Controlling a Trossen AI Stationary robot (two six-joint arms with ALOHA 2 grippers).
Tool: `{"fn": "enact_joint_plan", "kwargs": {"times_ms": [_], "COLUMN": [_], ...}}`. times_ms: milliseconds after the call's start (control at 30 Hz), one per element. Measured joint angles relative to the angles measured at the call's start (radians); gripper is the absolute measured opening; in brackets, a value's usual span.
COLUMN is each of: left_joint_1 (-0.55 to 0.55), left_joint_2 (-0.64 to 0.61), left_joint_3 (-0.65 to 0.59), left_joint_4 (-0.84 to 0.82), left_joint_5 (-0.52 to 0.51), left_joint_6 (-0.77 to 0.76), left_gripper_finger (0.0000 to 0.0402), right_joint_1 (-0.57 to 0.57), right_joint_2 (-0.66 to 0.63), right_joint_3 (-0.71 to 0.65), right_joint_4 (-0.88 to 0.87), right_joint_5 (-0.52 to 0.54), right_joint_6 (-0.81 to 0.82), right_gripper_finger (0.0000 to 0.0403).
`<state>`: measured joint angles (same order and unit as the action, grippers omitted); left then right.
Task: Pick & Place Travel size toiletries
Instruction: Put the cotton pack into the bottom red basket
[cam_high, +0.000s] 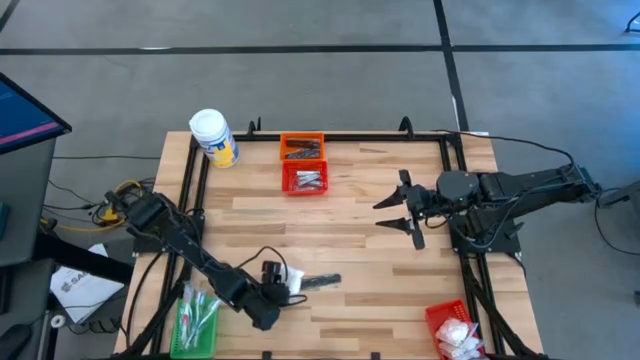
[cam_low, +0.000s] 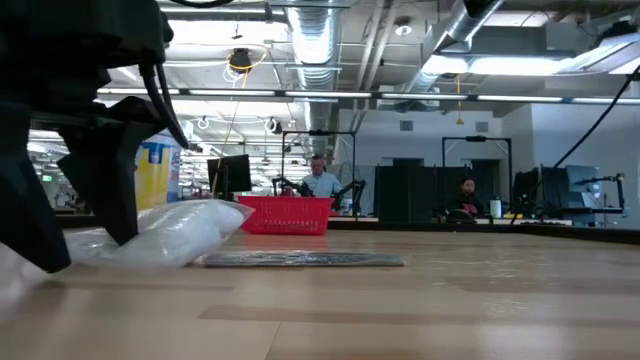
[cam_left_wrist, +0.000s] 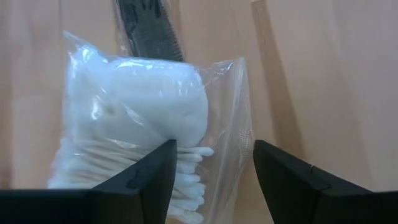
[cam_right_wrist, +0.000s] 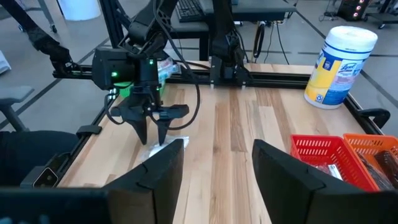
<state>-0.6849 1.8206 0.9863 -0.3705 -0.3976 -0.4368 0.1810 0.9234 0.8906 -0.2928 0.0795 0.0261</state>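
Observation:
A clear plastic packet (cam_left_wrist: 137, 99) of white cotton pads and swabs lies flat on the wooden table (cam_high: 380, 260), near its front edge. A dark slim comb-like piece (cam_high: 322, 282) lies just beyond the packet, toward the right. My left gripper (cam_left_wrist: 214, 149) is open and points steeply down over the packet's near end. One finger (cam_left_wrist: 155, 171) stands over the swabs and the other over bare wood beside the bag's edge. My right gripper (cam_high: 397, 215) hangs open above the table's right half, with nothing between its fingers. My left gripper comes at the packet from above. One fingertip (cam_left_wrist: 163, 152) overlaps the swab end (cam_left_wrist: 186, 168) of the packet, which lies flat on the table. I cannot tell whether that finger touches the plastic.
An orange basket (cam_high: 302, 147) and a red basket (cam_high: 305, 179) with small items stand at the far middle, next to a white jar (cam_high: 213, 137). A green basket (cam_high: 196, 322) sits front left. Another red basket (cam_high: 455, 328), holding white packets, sits front right. Bare wood lies between.

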Motion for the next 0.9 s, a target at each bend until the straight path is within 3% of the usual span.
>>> {"fn": "enact_joint_plan", "kwargs": {"times_ms": [200,400,600,767,900], "left_joint_1": [0.000,0.000,0.000,0.000,0.011], "left_joint_2": [0.001,0.001,0.001,0.001,0.001], "left_joint_3": [-0.001,-0.001,-0.001,-0.001,-0.001], "left_joint_4": [-0.008,-0.023,-0.060,-0.061,-0.065], "left_joint_5": [-0.130,-0.236,-0.281,-0.280,-0.274], "left_joint_6": [0.079,0.152,0.141,0.055,0.031], "left_gripper_finger": [0.0201,0.0166,0.0106,0.0017,0.0003], "right_joint_1": [0.000,0.000,0.000,0.000,0.000], "right_joint_2": [0.000,0.000,0.000,0.000,0.000], "right_joint_3": [0.000,0.000,0.000,0.000,0.000], "right_joint_4": [-0.001,-0.001,-0.002,-0.006,-0.006], "right_joint_5": [0.000,0.000,0.000,0.000,0.000], "right_joint_6": [-0.003,-0.009,-0.011,-0.011,-0.010], "right_gripper_finger": [0.0181,0.0184,0.0183,0.0181,0.0182]}}
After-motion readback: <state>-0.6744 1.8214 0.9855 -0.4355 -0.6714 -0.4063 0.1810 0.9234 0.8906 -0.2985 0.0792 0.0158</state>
